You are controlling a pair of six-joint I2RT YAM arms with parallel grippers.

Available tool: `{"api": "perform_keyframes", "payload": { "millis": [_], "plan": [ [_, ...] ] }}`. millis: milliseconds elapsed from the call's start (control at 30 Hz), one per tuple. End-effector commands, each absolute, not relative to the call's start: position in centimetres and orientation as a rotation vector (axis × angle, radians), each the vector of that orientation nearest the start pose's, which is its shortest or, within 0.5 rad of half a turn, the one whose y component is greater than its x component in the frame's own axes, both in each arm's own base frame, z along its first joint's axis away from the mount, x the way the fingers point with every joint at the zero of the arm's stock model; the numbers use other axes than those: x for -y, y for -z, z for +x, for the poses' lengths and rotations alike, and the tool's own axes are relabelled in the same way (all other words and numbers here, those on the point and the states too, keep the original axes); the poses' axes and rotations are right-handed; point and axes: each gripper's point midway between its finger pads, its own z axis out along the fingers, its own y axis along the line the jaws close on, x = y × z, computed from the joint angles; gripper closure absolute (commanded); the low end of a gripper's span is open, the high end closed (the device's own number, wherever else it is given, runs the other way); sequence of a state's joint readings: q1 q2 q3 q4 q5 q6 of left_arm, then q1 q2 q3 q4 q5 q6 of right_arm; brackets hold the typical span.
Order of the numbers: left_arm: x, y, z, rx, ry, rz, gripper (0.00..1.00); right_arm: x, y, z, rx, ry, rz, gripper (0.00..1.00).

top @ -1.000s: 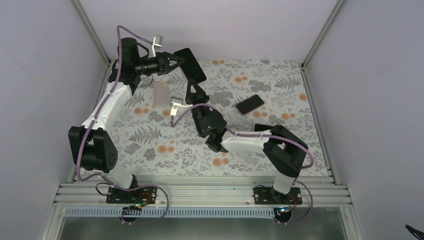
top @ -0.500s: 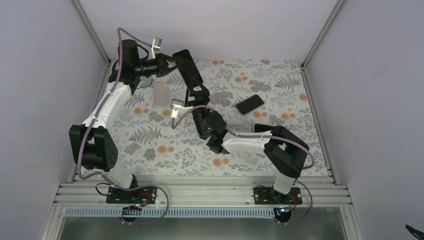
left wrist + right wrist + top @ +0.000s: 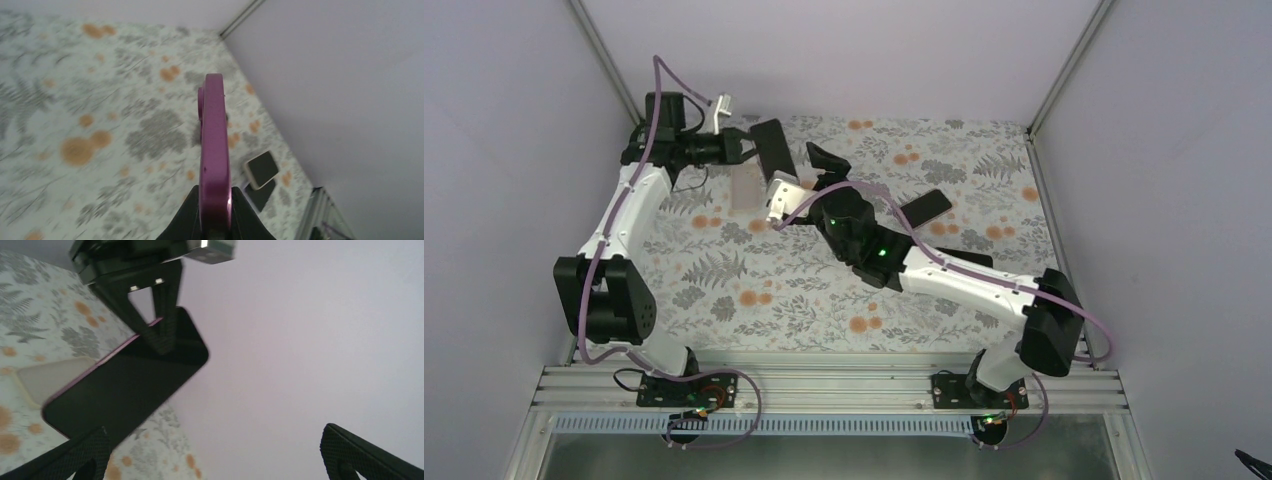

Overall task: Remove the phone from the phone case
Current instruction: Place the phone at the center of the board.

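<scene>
left claw: I have it clamped hard on the phone, one finger on each flat face, gripping it by a long side, near one end.
phone: it is raised off the counter, toward 11 o'clock of the floral surface in the overhead view, near the back left corner. It has a dark screen on one face and a purple band round its rim. From my left wrist I see only that purple edge, running straight away from me.
purple rim: I cannot tell whether it is a case wrapped round the phone or the phone's own body.
right claw: I have it spread as wide as it goes, with nothing in it. Its fingers fill the two bottom corners of my right wrist view. The phone hangs beyond their tips, apart from both.
right claw's place: in the overhead view it sits at about 4 o'clock of the phone, near it but not touching.
clear case: pale and see-through, it lies flat on the counter at about 7 o'clock of the held phone, below my left claw. Neither claw touches it.
second phone: dark with a light rim, it lies flat on the counter at about 3 o'clock of my right claw, well apart from the held phone.
</scene>
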State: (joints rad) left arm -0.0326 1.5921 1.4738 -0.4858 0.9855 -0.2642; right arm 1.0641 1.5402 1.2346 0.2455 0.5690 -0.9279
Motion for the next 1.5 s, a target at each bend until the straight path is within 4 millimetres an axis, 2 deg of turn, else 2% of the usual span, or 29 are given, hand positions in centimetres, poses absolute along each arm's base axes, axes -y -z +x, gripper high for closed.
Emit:
{"api": "perform_keyframes", "payload": {
  "millis": [0,167,467,733,967,1067,1200,1367,1467],
  "plan": [
    [13.9,-28.5,39.2,-2.116,1.079,0.464,0.98,-37.4,-32.6,30.6,-1.357,0.202,-1.14,0.01],
    [12.4,-25.1,37.5,-2.174,1.067,0.495,0.98,-37.0,-32.4,30.4,-1.386,0.155,-1.144,0.01],
    [8.5,-17.0,34.5,-2.318,1.106,0.507,0.98,-36.0,-32.6,31.3,-1.41,0.163,-1.115,0.01],
    [7.8,-11.2,32.5,-2.454,1.243,0.398,0.97,-35.9,-32.3,31.8,-1.421,0.168,-1.112,0.01],
    [7.3,-9.1,33.3,-2.48,1.234,0.332,0.98,-35.9,-32.1,32.0,-1.424,0.178,-1.115,0.01],
    [7.0,-7.6,33.7,-2.513,1.23,0.308,0.97,-35.9,-31.9,32.1,-1.427,0.182,-1.115,0.01],
    [6.4,-5.9,34.3,-2.548,1.182,0.308,0.91,-36.0,-31.9,32.1,-1.428,0.183,-1.115,0.01],
    [6.0,-4.8,35.2,-2.567,1.181,0.301,0.81,-35.9,-31.6,32.1,-1.429,0.189,-1.12,0.01],
    [5.6,-4.1,35.8,-2.588,1.156,0.304,0.78,-36.0,-31.5,32.1,-1.431,0.188,-1.121,0.01]
  ]
}}
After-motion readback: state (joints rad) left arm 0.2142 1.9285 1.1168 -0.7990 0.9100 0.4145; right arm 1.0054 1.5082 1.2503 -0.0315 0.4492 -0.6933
